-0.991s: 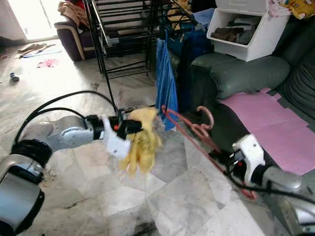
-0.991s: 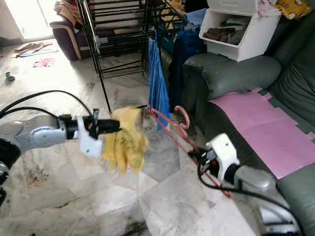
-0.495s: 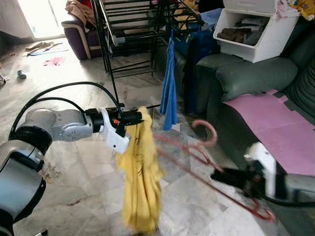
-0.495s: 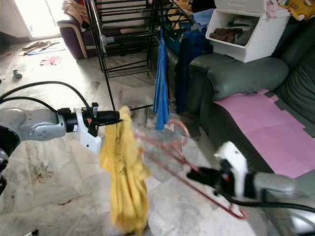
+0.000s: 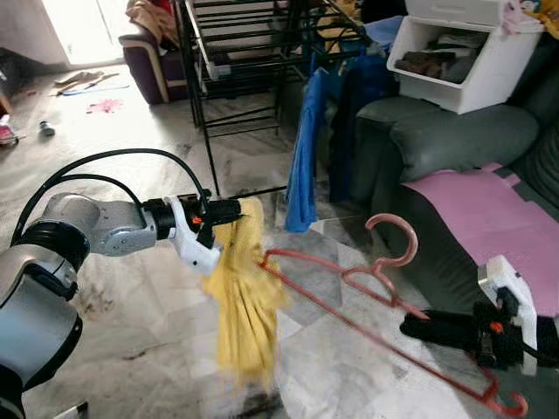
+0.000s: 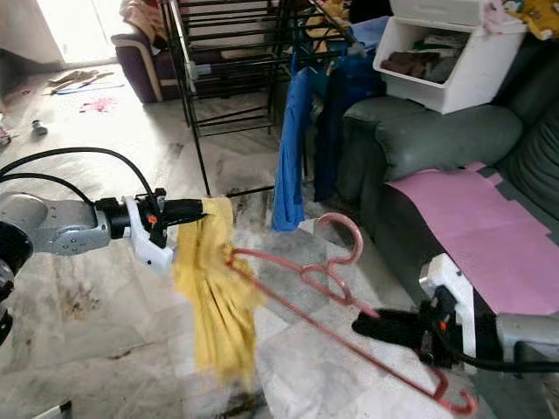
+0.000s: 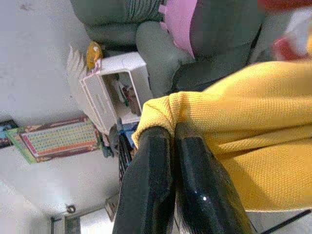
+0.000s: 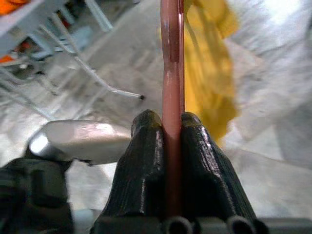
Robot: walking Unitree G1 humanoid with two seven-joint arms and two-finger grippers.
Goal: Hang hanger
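left gripper (image 5: 229,210) is seen clamped on the top edge of a limp yellow knitted cloth (image 5: 244,301), which hangs down over the pale marble floor (image 5: 131,305). right gripper (image 6: 365,325) is closed on one shoulder of a thin pink plastic hanger (image 6: 327,292), held low and tilted; its far tip is touching the cloth. beyond them a black metal drying rack (image 5: 236,61) is seen, with a blue garment (image 5: 303,157) hanging just beside a dark green sofa (image 5: 454,140).
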